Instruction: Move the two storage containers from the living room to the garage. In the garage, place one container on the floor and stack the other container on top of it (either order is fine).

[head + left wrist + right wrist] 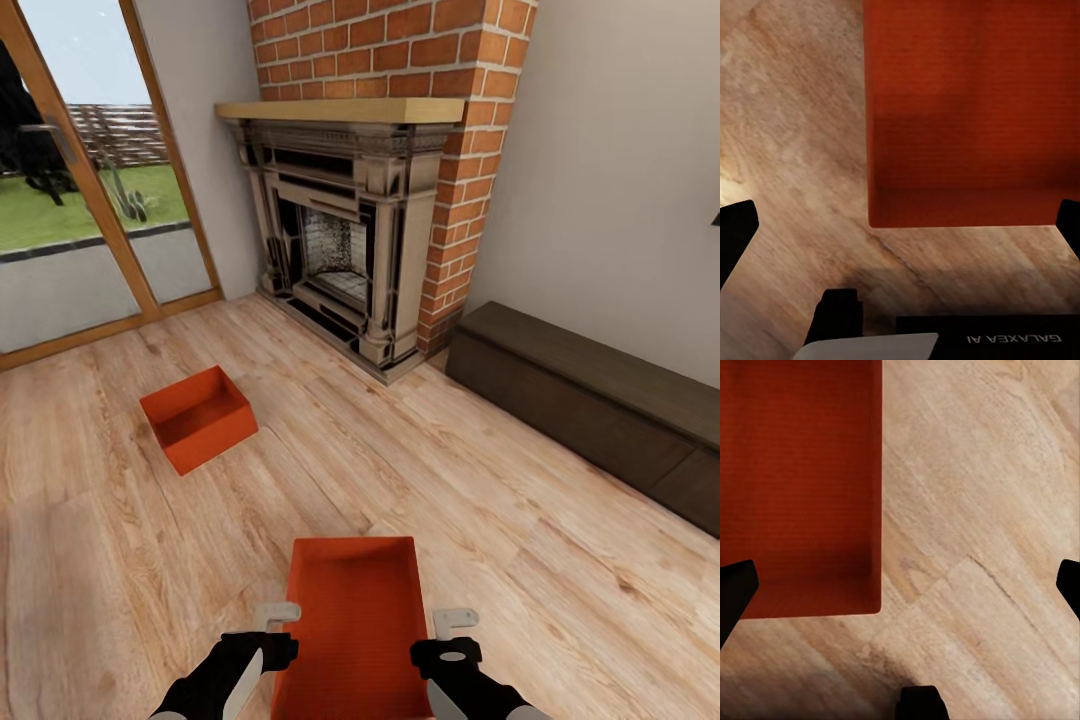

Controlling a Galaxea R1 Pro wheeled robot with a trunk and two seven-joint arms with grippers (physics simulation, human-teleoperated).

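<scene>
Orange-red near container point(355, 610) sits between the left claw point(277, 616) and right claw point(455, 620), both spread wide, gripping nothing.

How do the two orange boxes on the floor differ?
The near container lies between the left gripper and right gripper; the far container sits alone nearer the glass door. The near one lies squarely ahead; the far one is turned at an angle. Both are orange-red, lidless and empty.

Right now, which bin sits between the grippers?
The near bin, lying lengthwise between the left gripper and right gripper. The other bin sits farther off, toward the glass door.
</scene>
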